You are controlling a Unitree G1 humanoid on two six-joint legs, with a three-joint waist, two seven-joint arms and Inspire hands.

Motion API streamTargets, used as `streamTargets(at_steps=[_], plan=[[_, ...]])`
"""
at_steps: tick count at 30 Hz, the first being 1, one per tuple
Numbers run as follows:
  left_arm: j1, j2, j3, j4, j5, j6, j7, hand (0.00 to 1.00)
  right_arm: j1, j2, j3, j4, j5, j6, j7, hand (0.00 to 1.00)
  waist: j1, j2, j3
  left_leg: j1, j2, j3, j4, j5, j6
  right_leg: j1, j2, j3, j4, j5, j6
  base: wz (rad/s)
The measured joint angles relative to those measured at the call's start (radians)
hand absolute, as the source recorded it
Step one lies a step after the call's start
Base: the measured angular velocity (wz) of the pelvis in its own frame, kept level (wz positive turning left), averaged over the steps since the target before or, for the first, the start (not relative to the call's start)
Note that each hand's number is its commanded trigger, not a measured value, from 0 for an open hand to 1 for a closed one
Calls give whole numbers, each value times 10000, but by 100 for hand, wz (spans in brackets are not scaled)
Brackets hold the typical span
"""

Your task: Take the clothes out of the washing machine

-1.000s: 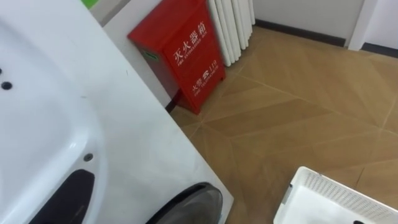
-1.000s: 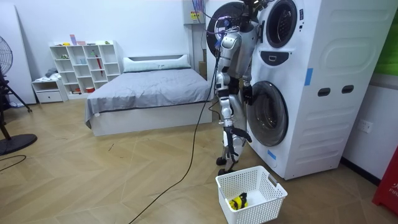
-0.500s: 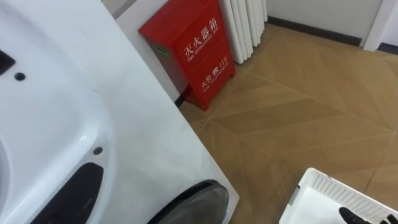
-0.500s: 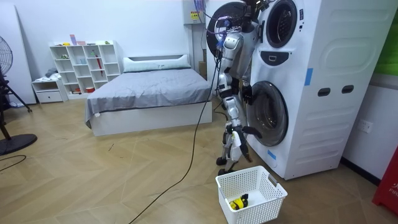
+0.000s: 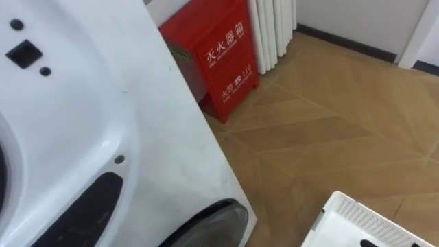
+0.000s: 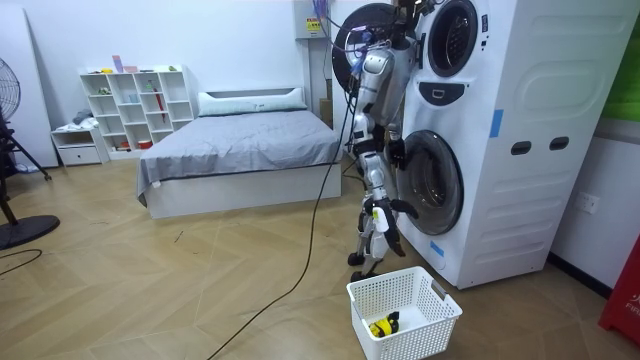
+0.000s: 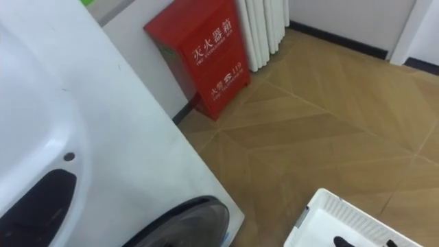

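camera has swung toward the washing machine; robot hand near the basket open, other hand's state unreadable.

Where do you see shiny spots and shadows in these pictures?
Room view: the lower door of the washing machine shines with pale reflections. Left eye view: that door's dark edge gleams grey, and shadow fills the gap beside the red box.

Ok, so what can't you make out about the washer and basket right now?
Upper drum: room view, seen at a slant and dark; any clothes hidden.
Lower door: eye views, cut off by the bottom edge.
Basket: eye views, cut off at the corner.
Yellow item in the basket: room view, too small to name.
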Motion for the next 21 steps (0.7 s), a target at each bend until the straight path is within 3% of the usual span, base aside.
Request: streamTargets(at_steps=[7,9,17,19,21], plan=[[99,27,26,-44,-10,-213,20,0,820,2,-53,397,-4,-21,426,0,116,-155,-2,543,49,-555,-57,4,-8,964,-111,-551,-472,-6,-46,20],[97,26,38,-98,-2,-217,16,0,1140,11,-53,439,-311,-18,434,0,115,-201,-10,753,48,-860,-70,6,-10,1373,-206,-896,-688,-20,-55,41],[226,54,247,-322,28,-217,170,0,1278,734,14,1646,-284,212,608,0,514,-683,-57,1783,93,-2108,-215,8,-18,3309,-373,-2186,-1990,105,-53,46],[246,55,306,-350,19,-216,390,0,1141,982,82,1795,-303,393,636,0,712,-923,-108,1990,74,-2288,-309,9,-20,3691,-398,-2402,-2205,108,-50,29],[216,26,519,-354,53,-208,516,0,1100,1153,86,1966,-367,465,633,0,720,-1107,-92,2141,54,-2531,-357,15,-28,4032,-398,-2570,-2470,141,-31,36]])
